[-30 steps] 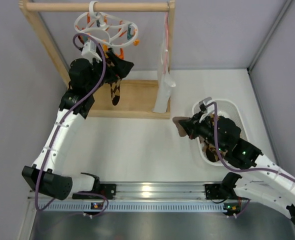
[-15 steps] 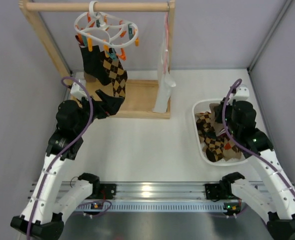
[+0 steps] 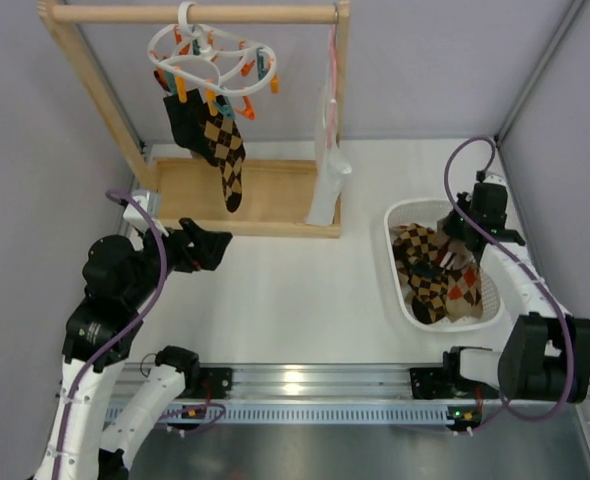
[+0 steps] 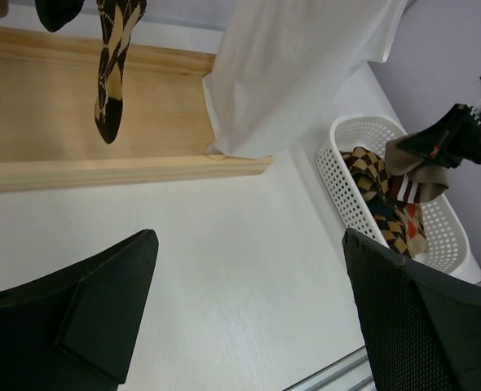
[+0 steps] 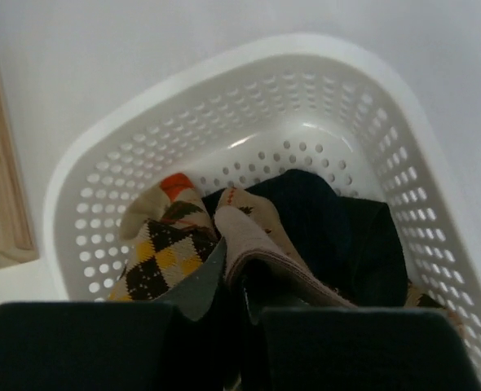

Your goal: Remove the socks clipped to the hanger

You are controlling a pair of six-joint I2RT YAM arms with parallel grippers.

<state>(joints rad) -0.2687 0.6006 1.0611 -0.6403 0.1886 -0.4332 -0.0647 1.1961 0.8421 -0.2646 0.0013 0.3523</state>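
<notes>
The white ring hanger [image 3: 212, 52] hangs from the wooden rail. A black sock [image 3: 184, 122] and a brown-and-tan diamond sock [image 3: 226, 158] are clipped to it; the diamond sock also shows in the left wrist view [image 4: 110, 65]. My left gripper [image 3: 207, 246] is open and empty, well above the table in front of the frame [image 4: 249, 314]. My right gripper [image 3: 465, 232] is shut on a plain tan-brown sock [image 5: 261, 244] above the white basket [image 5: 224, 73]. That basket [image 3: 395, 262] holds several diamond and black socks.
The wooden frame's base board [image 3: 270, 195] lies under the hanger. A white cloth with a pink strap [image 3: 327, 180] hangs at the frame's right post. Grey walls stand left, right and behind. A metal rail [image 3: 305, 380] runs along the near edge.
My left gripper came down from the hanger and drew back left; the socks hang straight again. My right gripper carried the tan sock over the basket's far side.
</notes>
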